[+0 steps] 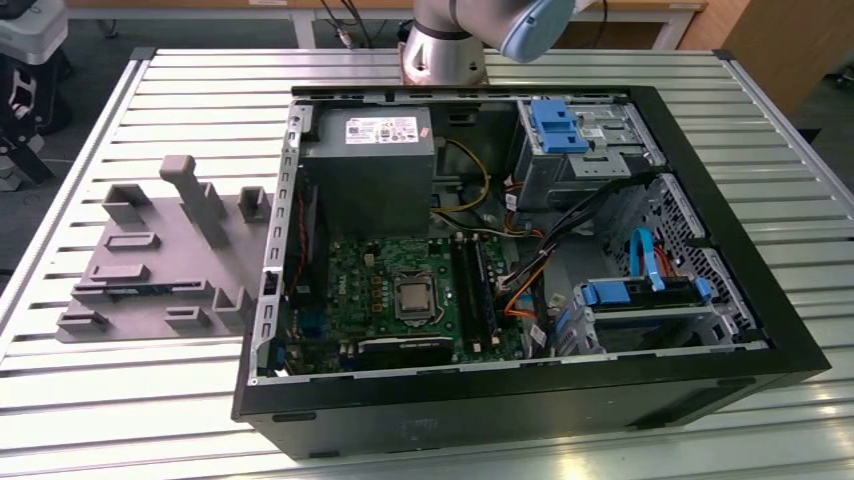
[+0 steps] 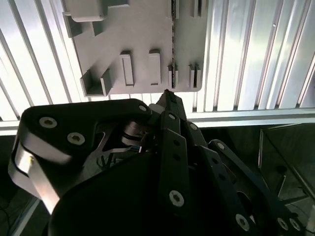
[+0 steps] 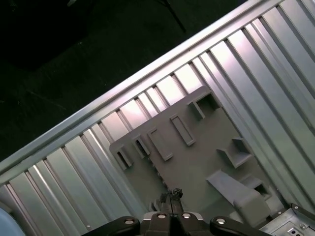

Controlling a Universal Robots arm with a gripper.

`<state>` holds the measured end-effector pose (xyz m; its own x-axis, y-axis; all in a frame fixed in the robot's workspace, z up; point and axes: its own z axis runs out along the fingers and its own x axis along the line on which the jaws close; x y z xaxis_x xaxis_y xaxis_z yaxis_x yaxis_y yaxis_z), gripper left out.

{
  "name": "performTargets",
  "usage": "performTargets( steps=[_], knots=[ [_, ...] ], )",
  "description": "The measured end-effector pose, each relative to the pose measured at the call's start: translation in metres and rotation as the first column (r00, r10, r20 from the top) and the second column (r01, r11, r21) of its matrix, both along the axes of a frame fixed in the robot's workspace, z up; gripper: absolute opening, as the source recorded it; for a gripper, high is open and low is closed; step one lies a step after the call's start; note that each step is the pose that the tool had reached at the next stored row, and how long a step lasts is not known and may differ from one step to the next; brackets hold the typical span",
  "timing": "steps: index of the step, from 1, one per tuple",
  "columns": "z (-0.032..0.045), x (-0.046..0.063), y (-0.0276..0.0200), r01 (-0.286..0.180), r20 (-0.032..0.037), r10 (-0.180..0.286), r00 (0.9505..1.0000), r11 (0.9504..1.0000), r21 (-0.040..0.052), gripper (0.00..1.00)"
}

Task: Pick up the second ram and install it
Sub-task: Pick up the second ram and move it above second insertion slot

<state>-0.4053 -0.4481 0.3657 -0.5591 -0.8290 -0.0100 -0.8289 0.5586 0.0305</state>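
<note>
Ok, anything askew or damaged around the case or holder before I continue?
Nothing stands out. The case sits flat on the table, the grey holder lies flat beside it, and the second ram sits straight in a holder slot.

The arm (image 1: 447,50) is seen in the exterior view as a silver-grey metal cylinder, topped by a rounded pale blue cap (image 1: 541,25). In both wrist views the gripper (image 2: 167,94) (image 3: 172,192) is shown as matt black jointed links, studded with round silver screw heads (image 2: 176,197). A glossy grey band (image 2: 27,169) is curved along one side.
</note>
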Motion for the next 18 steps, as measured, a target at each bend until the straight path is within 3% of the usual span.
performTargets(
  steps=[5,9,13,18],
  knots=[
    [-0.0003,-0.0001,0.0,-0.079,0.0001,0.079,0.9969,0.9969,0.0,0.11],
    [-0.0008,-0.0001,0.0,-0.152,0.0001,0.152,0.9884,0.9884,0.0,0.11],
    [-0.0014,-0.0001,0.0,-0.222,0.0,0.222,0.975,0.975,0.0,0.11],
    [-0.0026,-0.0001,0.0,-0.311,0.0001,0.311,0.9506,0.9506,0.0,0.11]
  ],
)
